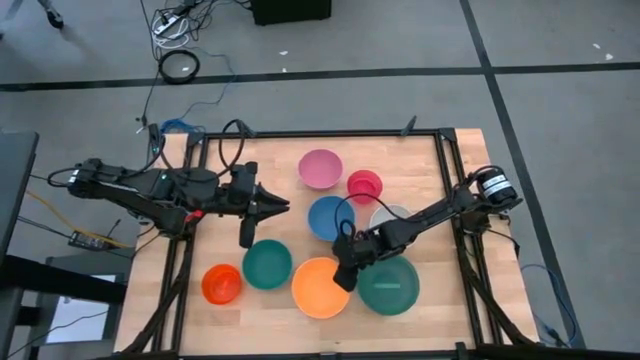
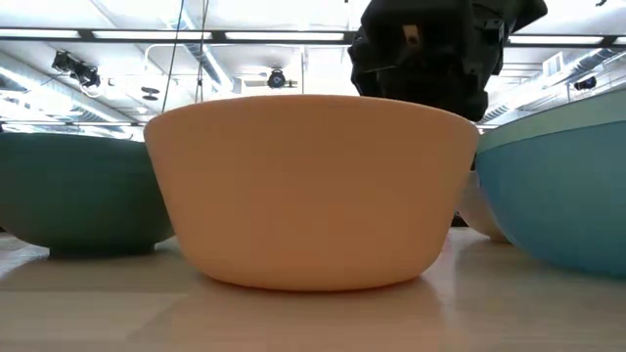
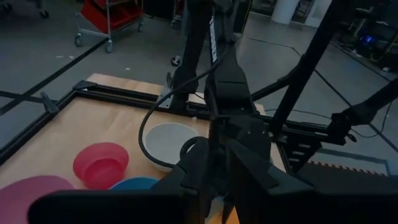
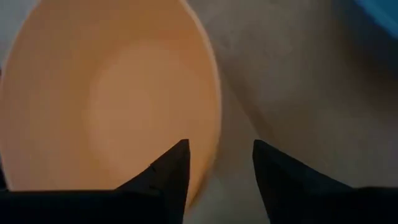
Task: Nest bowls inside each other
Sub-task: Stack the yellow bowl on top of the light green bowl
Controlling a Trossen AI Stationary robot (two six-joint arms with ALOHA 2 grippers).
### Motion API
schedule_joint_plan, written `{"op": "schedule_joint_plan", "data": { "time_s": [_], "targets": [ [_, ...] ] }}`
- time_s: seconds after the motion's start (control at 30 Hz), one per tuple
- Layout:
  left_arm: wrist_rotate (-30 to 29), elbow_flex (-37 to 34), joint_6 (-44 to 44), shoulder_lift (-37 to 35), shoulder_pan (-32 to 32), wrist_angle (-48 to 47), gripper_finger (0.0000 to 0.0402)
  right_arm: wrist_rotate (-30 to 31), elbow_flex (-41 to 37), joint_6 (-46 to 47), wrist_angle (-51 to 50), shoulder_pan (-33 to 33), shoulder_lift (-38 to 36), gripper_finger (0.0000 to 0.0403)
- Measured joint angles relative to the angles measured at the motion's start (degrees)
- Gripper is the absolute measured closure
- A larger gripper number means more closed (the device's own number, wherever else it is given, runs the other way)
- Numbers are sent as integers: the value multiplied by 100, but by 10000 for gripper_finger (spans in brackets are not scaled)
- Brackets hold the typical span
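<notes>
Now the right gripper, fingers spread, straddles the large orange bowl's rim at its three o'clock edge, beside the light blue bowl. Left gripper hovers; its fingers are slightly parted.

large orange bowl: cut off by the right wrist picture's edges; only part of its rim and inside shows.
right claw: rim of the large orange bowl runs between its two fingers; contact cannot be told. In the low view it sits behind the bowl, fingertips hidden.
left claw: its fingers show slightly parted in the high view; in its own wrist view the fingers cannot be made out.
white bowl: largely covered by the right arm from above.
large light blue bowl: cut off at the low view's right edge.
teal bowl: cut off at the left edge.
pink bowl: only a slice shows in the left wrist view.
</notes>
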Motion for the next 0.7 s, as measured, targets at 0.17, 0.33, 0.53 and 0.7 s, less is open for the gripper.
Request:
{"op": "schedule_joint_plan", "data": {
  "time_s": [0.17, 0.33, 0.53, 0.7],
  "targets": [
    [-10, 0, 4, 0, 0, 2, 337, 66, 4, -145, 136, -32, -72, 326],
    [-8, 0, 11, 0, 0, 0, 337, 11, 0, -252, 203, -34, -70, 394],
    [-8, 0, 29, 0, 0, 0, 337, -5, 0, -249, 222, -36, -73, 399],
    [-6, -2, 37, 0, 0, -9, 337, -14, 0, -297, 301, -77, -291, 400]
  ]
}}
